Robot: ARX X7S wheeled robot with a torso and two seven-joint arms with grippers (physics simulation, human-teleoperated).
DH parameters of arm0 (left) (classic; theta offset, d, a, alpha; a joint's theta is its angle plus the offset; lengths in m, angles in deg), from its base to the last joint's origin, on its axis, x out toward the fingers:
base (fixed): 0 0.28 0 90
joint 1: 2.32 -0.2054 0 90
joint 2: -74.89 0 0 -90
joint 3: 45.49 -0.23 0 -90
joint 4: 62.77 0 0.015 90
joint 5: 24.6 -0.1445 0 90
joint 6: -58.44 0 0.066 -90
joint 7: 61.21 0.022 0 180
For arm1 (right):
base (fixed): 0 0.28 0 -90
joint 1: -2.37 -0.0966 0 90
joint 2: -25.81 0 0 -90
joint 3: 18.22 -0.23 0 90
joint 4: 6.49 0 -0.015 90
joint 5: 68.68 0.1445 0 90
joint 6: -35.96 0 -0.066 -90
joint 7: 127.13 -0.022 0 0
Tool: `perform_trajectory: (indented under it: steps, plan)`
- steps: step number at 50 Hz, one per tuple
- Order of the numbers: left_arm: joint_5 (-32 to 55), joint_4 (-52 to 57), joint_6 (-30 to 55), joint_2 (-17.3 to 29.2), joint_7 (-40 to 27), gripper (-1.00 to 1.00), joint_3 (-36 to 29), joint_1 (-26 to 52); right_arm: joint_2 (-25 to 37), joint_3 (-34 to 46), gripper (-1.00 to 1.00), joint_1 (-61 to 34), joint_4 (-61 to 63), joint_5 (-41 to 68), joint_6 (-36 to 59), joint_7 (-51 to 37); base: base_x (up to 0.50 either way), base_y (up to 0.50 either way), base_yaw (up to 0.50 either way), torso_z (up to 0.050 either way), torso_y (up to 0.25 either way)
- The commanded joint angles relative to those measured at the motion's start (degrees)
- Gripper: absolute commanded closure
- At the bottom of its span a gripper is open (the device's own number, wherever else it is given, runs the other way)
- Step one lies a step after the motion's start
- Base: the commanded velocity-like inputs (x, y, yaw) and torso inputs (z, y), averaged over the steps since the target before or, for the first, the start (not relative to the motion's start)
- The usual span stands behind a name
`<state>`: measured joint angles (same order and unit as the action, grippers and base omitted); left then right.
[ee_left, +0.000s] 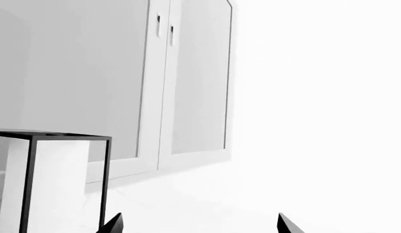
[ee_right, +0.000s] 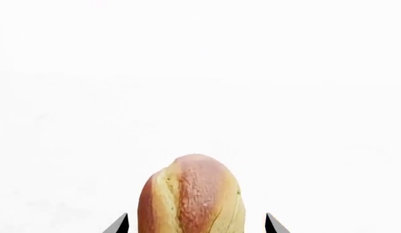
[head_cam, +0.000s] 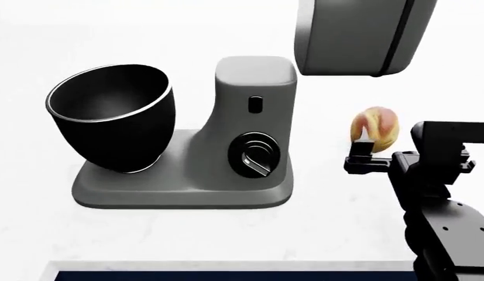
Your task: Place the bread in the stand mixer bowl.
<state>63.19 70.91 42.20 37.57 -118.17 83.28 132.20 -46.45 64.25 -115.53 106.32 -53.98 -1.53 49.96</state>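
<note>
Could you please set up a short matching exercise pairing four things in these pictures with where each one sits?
Things:
1. bread
2. stand mixer bowl
3. dial
4. cabinet doors

Places:
A. on the front of the grey mixer body
B. between the right end effector's fingertips
C. on the mixer base, at its left end in the head view
D. only in the left wrist view, behind a black-framed box

Pairs: 1-B, 2-C, 3-A, 4-D
</note>
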Motion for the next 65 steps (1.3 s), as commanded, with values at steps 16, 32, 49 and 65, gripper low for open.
perform_trajectory:
  steps: [16,32,49,65]
  plan:
    - [-1.2,0.0,-1.0,0.1,1.0,-1.00,0.0,-1.4,-0.1,2.7,-1.00,-3.6,-9.7,-0.2,-5.3,2.1,0.00,0.00,0.00,0.000,0.000]
    - [-1.1,-0.1,-1.6,0.3,0.9,-1.00,0.1,-2.2,-0.1,2.9,-1.00,-5.0,-13.3,0.0,-6.2,2.3,0.00,0.00,0.00,0.000,0.000]
    - [-2.1,0.0,-2.2,0.0,1.6,-1.00,0.1,-3.2,-0.1,3.5,1.00,-4.7,-13.5,1.0,-7.0,3.4,0.00,0.00,0.00,0.000,0.000]
    - [-2.4,0.2,-2.7,-0.5,2.0,-1.00,0.6,-4.6,0.5,3.6,1.00,-3.1,-9.5,1.7,-7.6,3.8,0.00,0.00,0.00,0.000,0.000]
